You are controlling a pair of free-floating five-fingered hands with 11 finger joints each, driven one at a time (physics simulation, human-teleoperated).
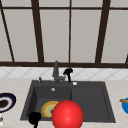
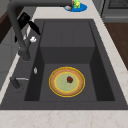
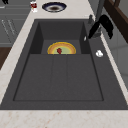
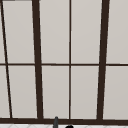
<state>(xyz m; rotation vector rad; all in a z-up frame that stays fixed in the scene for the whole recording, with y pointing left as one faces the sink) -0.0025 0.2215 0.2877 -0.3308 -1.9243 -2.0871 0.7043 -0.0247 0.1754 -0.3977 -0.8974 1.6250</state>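
Beside the faucet (image 1: pixel 56 71), at the back rim of the sink (image 1: pixel 107 105), the right hand (image 1: pixel 68 73) hangs with fingers pointing down and loosely straight, perhaps touching the faucet base, holding nothing. Low at the front edge the left hand (image 1: pixel 34 118) hovers, its fingers too dark to read. A yellow-rimmed plate (image 2: pixel 66 81) with a small red piece lies flat in the basin. A red ball (image 1: pixel 67 114) hides part of it from the front.
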